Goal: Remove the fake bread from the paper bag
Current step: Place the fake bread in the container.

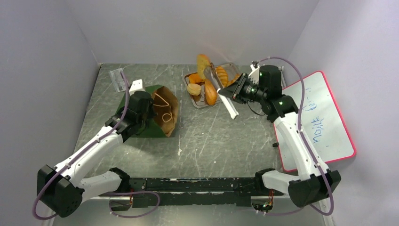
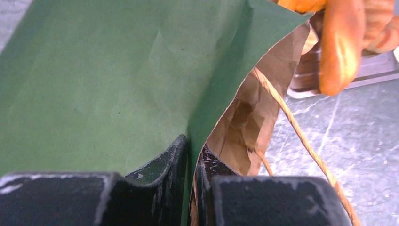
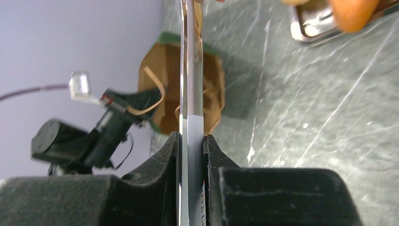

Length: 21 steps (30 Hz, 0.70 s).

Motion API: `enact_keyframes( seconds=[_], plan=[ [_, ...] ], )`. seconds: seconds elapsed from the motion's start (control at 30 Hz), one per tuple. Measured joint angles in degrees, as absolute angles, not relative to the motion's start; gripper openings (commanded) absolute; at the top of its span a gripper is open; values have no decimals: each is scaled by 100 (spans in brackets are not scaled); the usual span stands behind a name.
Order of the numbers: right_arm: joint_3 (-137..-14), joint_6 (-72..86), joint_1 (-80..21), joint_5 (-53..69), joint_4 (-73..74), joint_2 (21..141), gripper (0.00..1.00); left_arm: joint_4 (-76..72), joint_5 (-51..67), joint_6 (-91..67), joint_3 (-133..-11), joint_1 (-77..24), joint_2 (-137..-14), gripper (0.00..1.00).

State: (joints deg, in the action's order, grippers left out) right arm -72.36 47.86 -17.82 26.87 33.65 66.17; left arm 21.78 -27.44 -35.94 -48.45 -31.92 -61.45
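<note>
Top external, L claw (image 1: 151, 114) low, pinching bag (image 1: 167, 109)

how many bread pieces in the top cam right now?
5. Four on the tray: small orange piece, pale bun, long loaf, scored loaf. One blurred piece at the tongs' tip. Others may be hidden behind the right gripper or in the paper bag.

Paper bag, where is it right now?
In the top view the paper bag sits left of centre on the table, just left of the metal tray, its rim pinched by the left gripper.
</note>
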Motion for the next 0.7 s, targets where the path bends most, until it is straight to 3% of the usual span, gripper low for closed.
enact_keyframes(
  seconds=[0.3,0.7],
  plan=[
    [-7507,4602,-1079,1992,2668,7826,0,2075,-1756,-3229,-5540,-2759,-6265,7],
    [-7824,4497,-694,1109,1647,9118,0,2084,-941,-3181,-5575,-2563,-5929,7]
  ],
)
